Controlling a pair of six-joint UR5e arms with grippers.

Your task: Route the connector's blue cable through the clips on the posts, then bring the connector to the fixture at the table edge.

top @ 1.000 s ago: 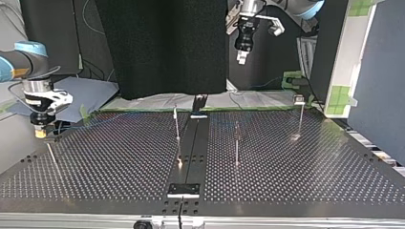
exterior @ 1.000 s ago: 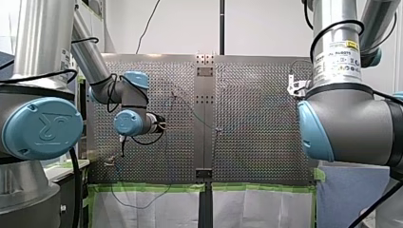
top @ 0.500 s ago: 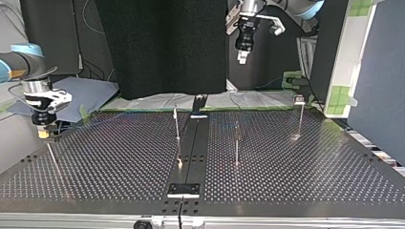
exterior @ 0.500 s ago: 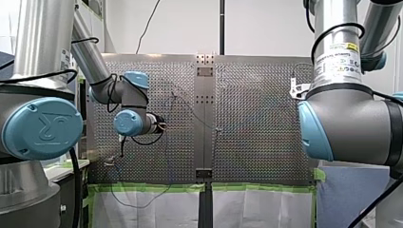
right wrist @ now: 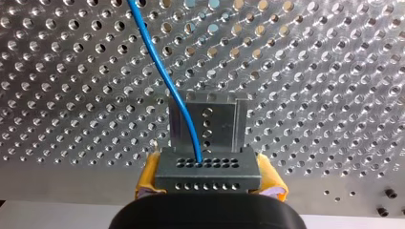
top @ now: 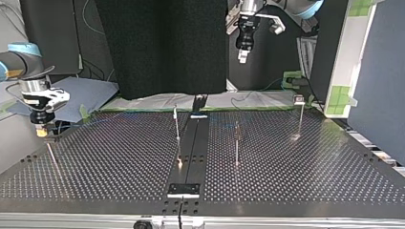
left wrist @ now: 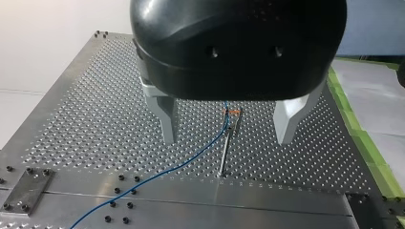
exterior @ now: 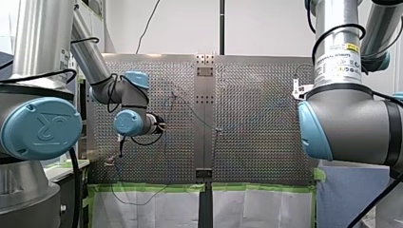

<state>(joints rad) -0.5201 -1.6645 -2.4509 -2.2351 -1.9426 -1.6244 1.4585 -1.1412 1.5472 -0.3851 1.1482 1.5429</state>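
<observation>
**Colleague:** Where is the connector now?

**Operator:** In the right wrist view, my right jaws are clamped on the connector (right wrist: 208, 171). It is a grey metal block with rows of small holes, pinched between yellow pads (right wrist: 149, 177). The blue cable (right wrist: 160, 67) leaves one of those holes and runs away across the perforated desk (right wrist: 325, 71). Just beyond the block sits the fixture (right wrist: 208, 125), a grey slotted bracket near the desk's edge.

**Colleague:** Are the two touching?

**Operator:** I can't be sure. This view looks straight along the jaws, so any gap is hidden. In the top view my right arm (top: 28, 86) hangs low over the desk's left corner. I judge the connector to be just above the fixture.

**Colleague:** And the other arm?

**Operator:** My left jaws are spread wide and hold nothing. They hover over a thin post (left wrist: 226, 152) whose clip (left wrist: 232, 112) carries the cable.

**Colleague:** How do you seat it well?

**Operator:** I'd line the block's sides up with the bracket's two walls, then come down slowly and straight. The cable crosses the bracket's face, so I'd watch that it isn't trapped underneath. I'd let go only once the block sits square.
</observation>
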